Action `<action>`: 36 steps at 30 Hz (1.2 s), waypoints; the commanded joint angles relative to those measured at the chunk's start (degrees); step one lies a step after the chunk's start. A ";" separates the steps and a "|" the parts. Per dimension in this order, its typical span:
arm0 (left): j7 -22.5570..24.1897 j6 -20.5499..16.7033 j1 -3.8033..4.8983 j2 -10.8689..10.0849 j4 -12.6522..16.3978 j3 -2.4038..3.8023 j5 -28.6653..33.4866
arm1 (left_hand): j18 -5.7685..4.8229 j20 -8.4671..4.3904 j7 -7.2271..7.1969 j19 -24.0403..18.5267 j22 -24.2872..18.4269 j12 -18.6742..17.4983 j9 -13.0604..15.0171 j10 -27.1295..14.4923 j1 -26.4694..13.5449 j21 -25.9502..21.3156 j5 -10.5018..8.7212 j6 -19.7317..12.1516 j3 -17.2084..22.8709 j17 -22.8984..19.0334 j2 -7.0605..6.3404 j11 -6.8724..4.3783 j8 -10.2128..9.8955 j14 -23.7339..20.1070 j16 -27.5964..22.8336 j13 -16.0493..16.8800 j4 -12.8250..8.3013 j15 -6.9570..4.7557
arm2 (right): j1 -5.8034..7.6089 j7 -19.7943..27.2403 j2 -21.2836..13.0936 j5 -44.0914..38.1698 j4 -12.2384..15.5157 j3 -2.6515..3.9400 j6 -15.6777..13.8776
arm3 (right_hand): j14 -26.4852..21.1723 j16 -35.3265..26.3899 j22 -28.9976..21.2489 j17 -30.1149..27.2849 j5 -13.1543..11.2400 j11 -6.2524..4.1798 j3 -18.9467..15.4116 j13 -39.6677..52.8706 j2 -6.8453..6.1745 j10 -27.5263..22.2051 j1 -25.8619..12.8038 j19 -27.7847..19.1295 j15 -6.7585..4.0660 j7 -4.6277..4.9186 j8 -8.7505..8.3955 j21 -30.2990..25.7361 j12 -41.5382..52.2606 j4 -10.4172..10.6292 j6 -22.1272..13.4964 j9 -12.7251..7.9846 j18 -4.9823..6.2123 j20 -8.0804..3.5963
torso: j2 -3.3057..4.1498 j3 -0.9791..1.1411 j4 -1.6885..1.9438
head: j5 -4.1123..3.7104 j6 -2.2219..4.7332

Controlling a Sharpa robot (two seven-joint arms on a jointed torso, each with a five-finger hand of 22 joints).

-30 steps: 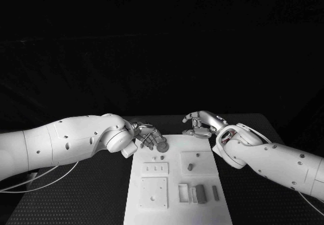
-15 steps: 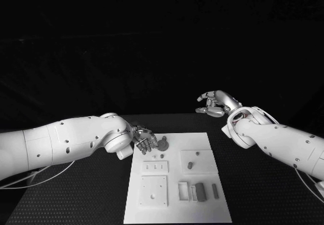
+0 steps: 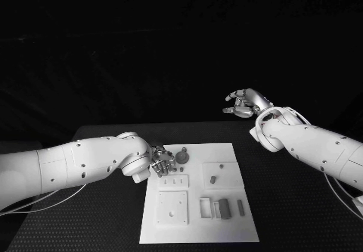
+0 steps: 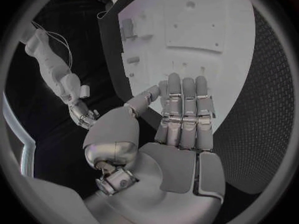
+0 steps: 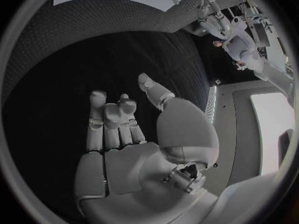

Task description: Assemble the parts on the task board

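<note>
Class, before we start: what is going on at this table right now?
A two-armed robot is working at a white task board that carries small grey parts. Its left hand hovers fingers-down over the board's far left corner, beside a round part, holding nothing. Its right hand is raised off to the side, away from the board, also empty.

The robot has two big white arms: the left arm point(image 3: 75, 168) at the lower left of the head view and the right arm point(image 3: 318, 147) at the right. Small dark screw dots sit on their smooth round shells. Thin white cables hang below. The left hand point(image 3: 161, 161) and the right hand point(image 3: 243, 103) are shiny silver metal with jointed fingers.
</note>
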 commanded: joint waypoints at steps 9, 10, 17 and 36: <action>-1.14 0.19 -1.52 1.38 -0.45 0.03 -6.74 | -0.83 -0.41 -4.19 0.07 0.43 0.38 0.33 0.03 -0.03 0.39 -0.04 4.72 0.51 0.00 -0.26 -0.48 0.10 -0.26 0.56 0.27 -0.03 -0.28 | 0.07 1.02 0.12 0.46 0.84 0.02 0.24 | -0.39 -0.18 0.50 -0.10 0.04 1.41 -0.19 -0.12 -0.05 -5.75 0.42 -0.40 0.09 0.35 0.16 -0.14 -0.03 -0.21 0.54 -0.06 0.89 -0.04 | -0.02 0.02 -0.01 | -0.31 -0.71; -1.19 0.52 -1.61 1.41 -0.45 0.04 -7.33 | -0.83 -0.41 -4.19 0.07 0.43 0.38 0.33 0.03 -0.03 0.39 -0.04 4.72 0.51 0.00 -0.26 -0.48 0.10 -0.26 0.56 0.27 -0.03 -0.28 | 0.07 1.03 0.12 0.46 0.86 0.02 0.26 | -0.39 -0.18 0.50 -0.10 0.04 1.41 -0.19 -0.12 -0.05 -5.75 0.42 -0.40 0.09 0.35 0.16 -0.14 -0.03 -0.21 0.54 -0.06 0.89 -0.04 | -0.04 0.03 -0.05 | -0.30 -0.73; -1.72 2.03 -1.91 1.80 -0.87 0.04 -7.74 | -0.83 -0.41 -4.19 0.07 0.43 0.38 0.33 0.03 -0.03 0.39 -0.04 4.72 0.51 0.00 -0.26 -0.48 0.10 -0.26 0.56 0.27 -0.03 -0.28 | 0.07 1.34 0.17 1.01 0.80 0.02 0.43 | -0.39 -0.18 0.50 -0.10 0.04 1.41 -0.19 -0.12 -0.05 -5.75 0.42 -0.40 0.09 0.35 0.16 -0.14 -0.03 -0.21 0.54 -0.06 0.89 -0.04 | -0.04 0.04 -0.10 | -0.30 -0.90; -1.86 3.21 -3.27 2.79 -2.48 0.06 -7.92 | -0.80 -0.48 -4.27 0.21 0.81 0.59 0.54 0.12 0.14 0.62 -0.08 4.88 0.56 0.02 -0.44 -0.56 0.14 -0.16 0.81 0.46 -0.04 -0.34 | 0.07 1.43 0.34 1.09 1.14 0.02 0.76 | -0.79 -0.71 0.42 -0.40 0.05 1.42 -0.38 -0.91 0.06 -6.15 0.17 -0.90 0.12 0.36 0.10 -0.51 -0.97 -0.17 0.37 -0.11 0.89 0.15 | -0.01 0.04 -0.06 | -0.66 -1.08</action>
